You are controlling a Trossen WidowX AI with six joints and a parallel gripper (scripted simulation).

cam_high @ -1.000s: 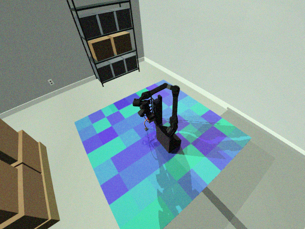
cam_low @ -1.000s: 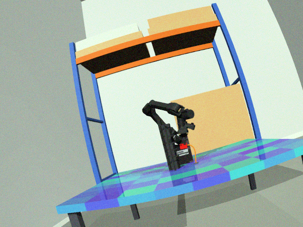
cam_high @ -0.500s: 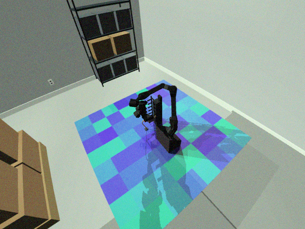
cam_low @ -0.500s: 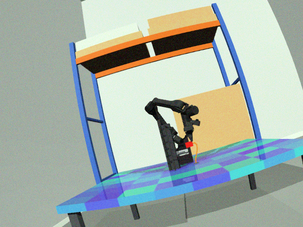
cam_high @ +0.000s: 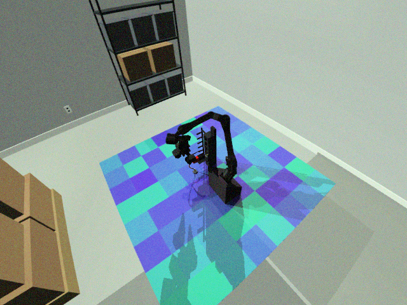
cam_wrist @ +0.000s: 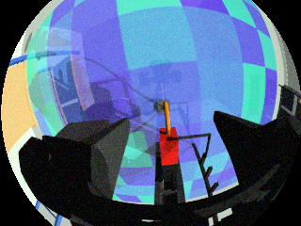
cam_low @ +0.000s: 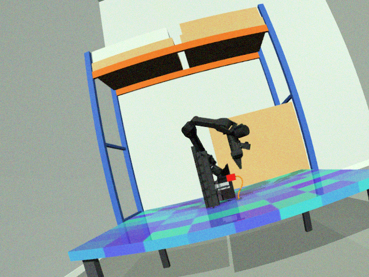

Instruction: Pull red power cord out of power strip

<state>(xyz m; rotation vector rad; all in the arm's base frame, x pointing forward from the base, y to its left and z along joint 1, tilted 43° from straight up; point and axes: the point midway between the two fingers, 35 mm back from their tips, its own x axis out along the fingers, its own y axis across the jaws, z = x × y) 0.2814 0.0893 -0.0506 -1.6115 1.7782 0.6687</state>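
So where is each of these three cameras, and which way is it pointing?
Top: high in the room, looking down at the checkered table; the whole arm shows.
Exterior: low beside the table, looking up; the whole arm shows.
Wrist: on the arm, looking down past the open claw.
All three share the red plug.

Grey walls meet a pale floor; a black shelving unit (cam_high: 141, 55) holds cardboard boxes (cam_high: 147, 60) — more boxes (cam_high: 32, 236) stacked left — beside a checkered blue-green table top (cam_high: 158, 210).
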